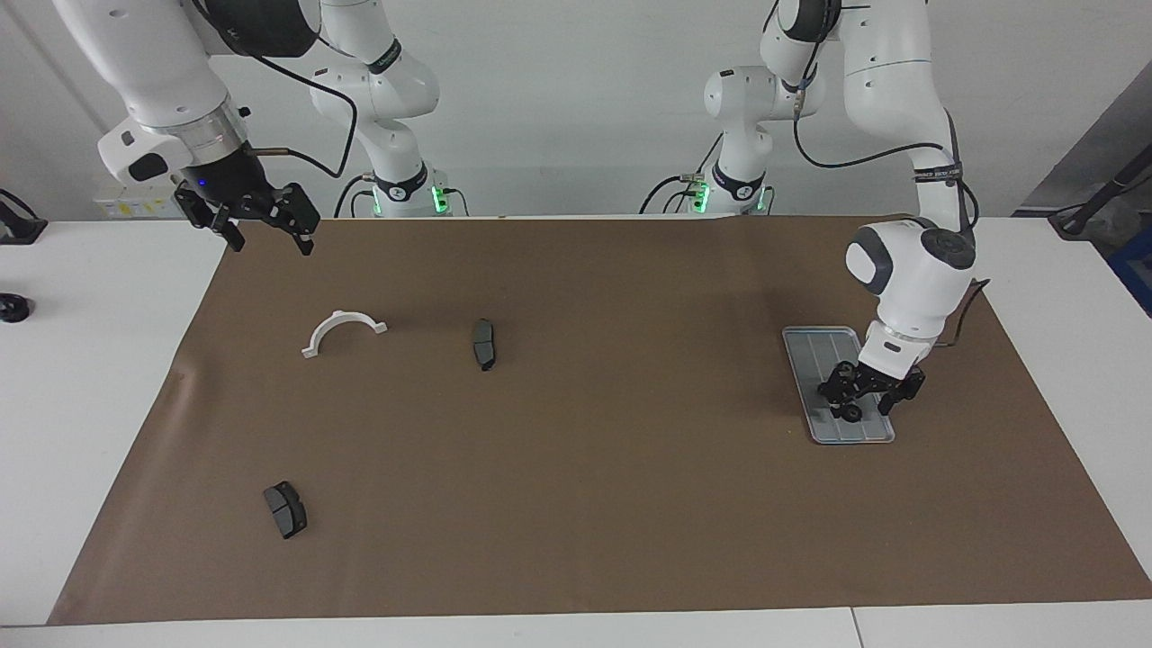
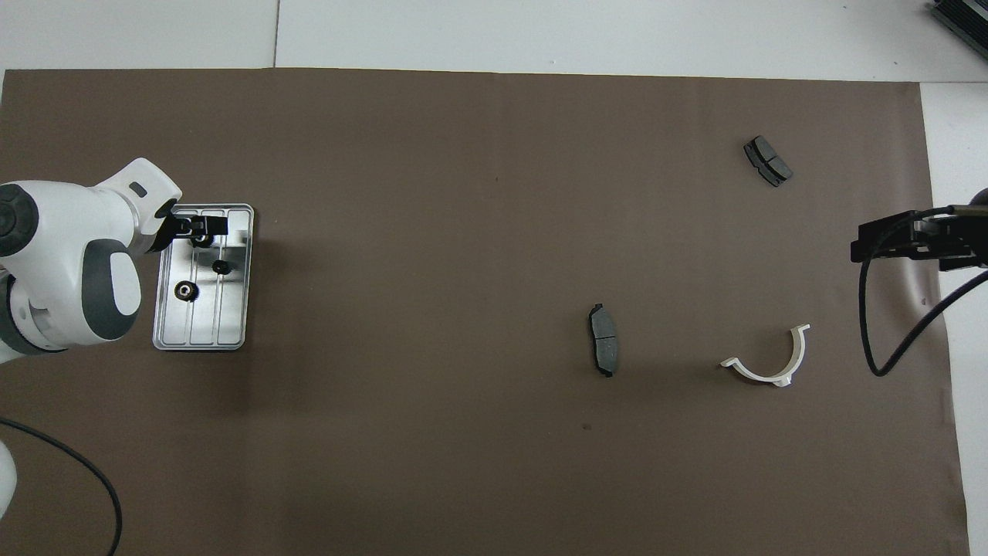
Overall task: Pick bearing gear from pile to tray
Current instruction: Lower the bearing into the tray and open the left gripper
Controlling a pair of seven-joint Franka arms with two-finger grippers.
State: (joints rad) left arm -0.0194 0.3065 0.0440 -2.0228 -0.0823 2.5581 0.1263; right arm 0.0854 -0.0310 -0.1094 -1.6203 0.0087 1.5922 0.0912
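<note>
The silver ribbed tray [image 1: 807, 353] lies on the brown mat toward the left arm's end; it also shows in the overhead view [image 2: 235, 313]. Three small black gears lie in it: one [image 2: 185, 290], a second [image 2: 221, 267] and a third [image 2: 202, 240]. My left gripper [image 1: 866, 403] is low over the tray, open, with the third gear [image 1: 850, 414] just under its fingertips. My right gripper [image 1: 270, 236] is open and empty, raised over the mat's edge at the right arm's end. The pile's remaining parts are two dark grey pads [image 1: 484, 344] [image 1: 285, 509] and a white half-ring bracket [image 1: 342, 330].
The brown mat [image 1: 594, 504] covers most of the white table. A small black object [image 1: 13, 308] sits on the bare table off the mat at the right arm's end. In the overhead view the pads [image 2: 603, 340] [image 2: 767, 161] and the bracket [image 2: 772, 361] lie well apart.
</note>
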